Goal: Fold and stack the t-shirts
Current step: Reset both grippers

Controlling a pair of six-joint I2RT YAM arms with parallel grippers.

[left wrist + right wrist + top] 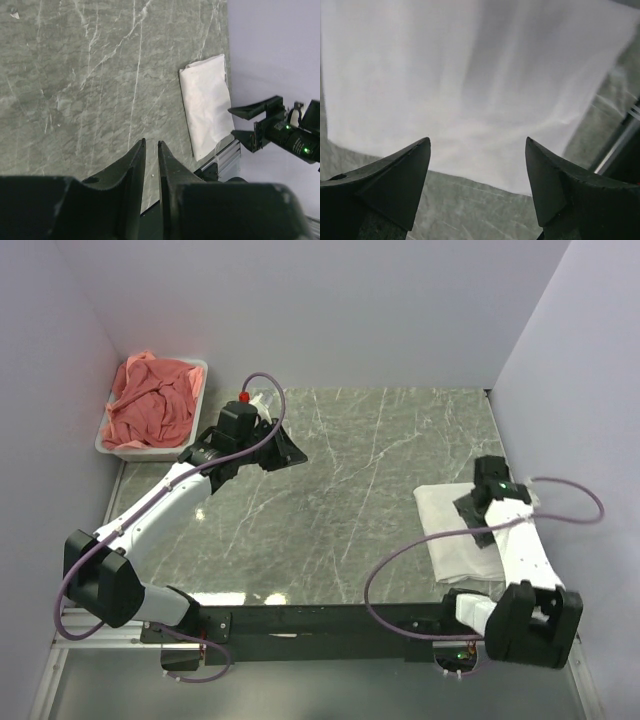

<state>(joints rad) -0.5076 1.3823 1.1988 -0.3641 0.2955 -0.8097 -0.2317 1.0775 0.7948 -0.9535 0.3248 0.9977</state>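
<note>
Folded white t-shirt [445,530] lies flat on the counter [350,470] at the right side, near the front edge; right gripper [477,165] hangs low over one edge of it, fingers spread wide, nothing held. Left gripper [151,150] is above bare counter toward the back left, fingers drawn almost together with only a slit between, empty; salmon-pink t-shirts [150,405] are heaped crumpled in the white tub [140,452] at the back left corner, near the left gripper.

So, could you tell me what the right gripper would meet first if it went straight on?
Most likely the folded white t-shirt: the open right gripper points at it, with cloth filling the wrist view ahead. It is close, a short way below the fingers.
</note>
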